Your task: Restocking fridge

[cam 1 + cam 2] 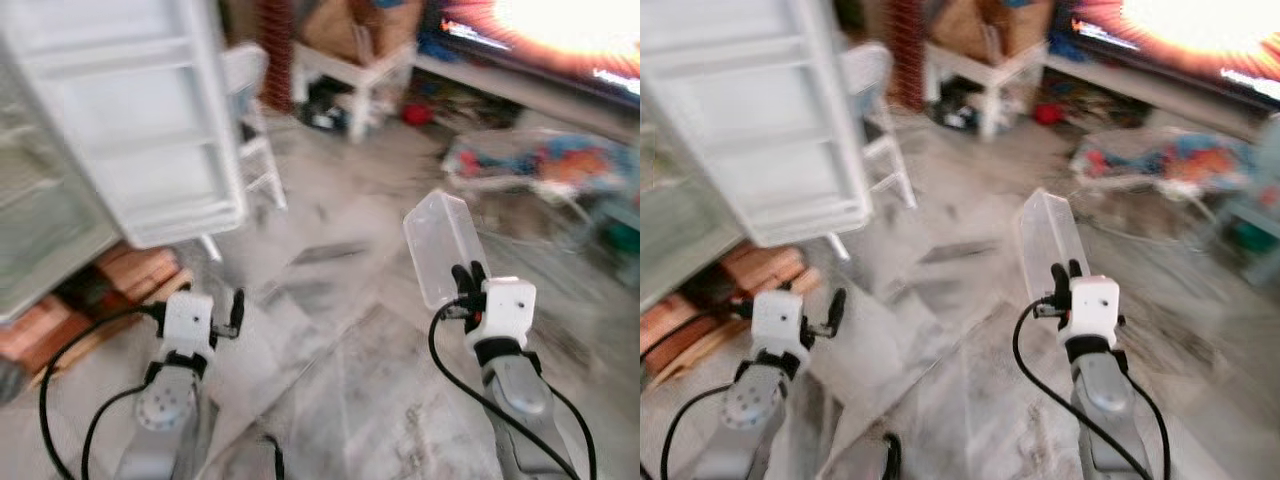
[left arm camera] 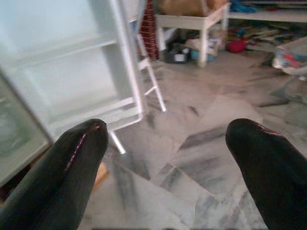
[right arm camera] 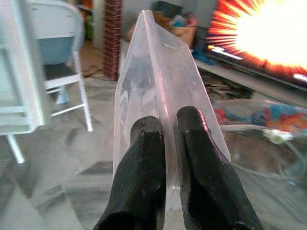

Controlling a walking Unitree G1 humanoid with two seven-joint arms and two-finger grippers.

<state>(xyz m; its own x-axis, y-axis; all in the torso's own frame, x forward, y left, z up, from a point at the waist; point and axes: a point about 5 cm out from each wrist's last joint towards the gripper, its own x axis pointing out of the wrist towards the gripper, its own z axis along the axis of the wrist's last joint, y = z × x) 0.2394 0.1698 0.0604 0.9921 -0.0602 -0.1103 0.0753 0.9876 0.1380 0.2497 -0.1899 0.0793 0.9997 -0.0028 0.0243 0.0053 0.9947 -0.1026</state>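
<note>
My right gripper is shut on the wall of a clear plastic container, held upright above the marble floor; in the right wrist view the fingers pinch the container's thin side. My left gripper is open and holds nothing, low at the left; its two black fingertips stand wide apart in the left wrist view. The open white fridge door with its shelves hangs at the upper left, and the fridge body is at the far left edge.
A white folding chair stands behind the fridge door. Bricks lie under the fridge. A white low table, a bright television and a colourful cloth pile lie across the back. Grey marble floor stretches ahead.
</note>
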